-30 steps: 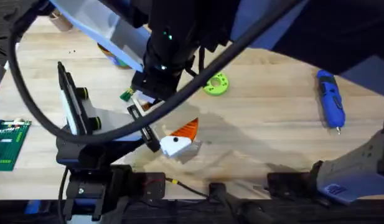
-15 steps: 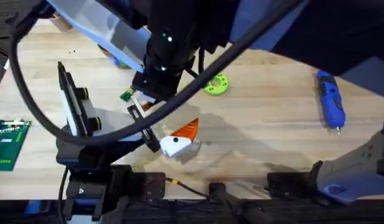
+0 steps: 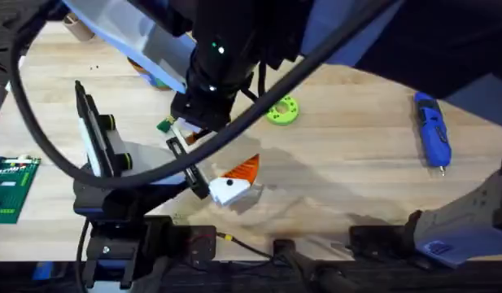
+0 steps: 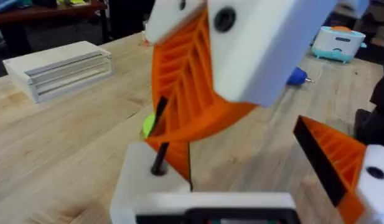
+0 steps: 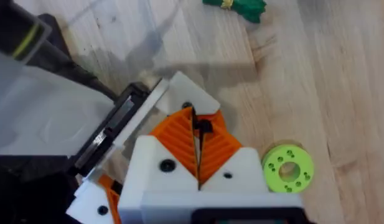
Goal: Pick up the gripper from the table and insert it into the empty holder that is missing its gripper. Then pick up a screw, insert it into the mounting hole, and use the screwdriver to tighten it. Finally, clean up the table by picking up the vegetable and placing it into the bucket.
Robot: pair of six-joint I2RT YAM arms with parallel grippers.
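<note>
Light wooden table (image 3: pixel 348 163)

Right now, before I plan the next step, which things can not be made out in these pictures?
- The bucket: overhead, the dark raised arm covers nearly all of it; a sliver shows.
- The vegetable: overhead, partly under the same arm; right wrist view, cut off by the picture edge.
- The small dark piece in the shut right gripper: too small to name.
</note>
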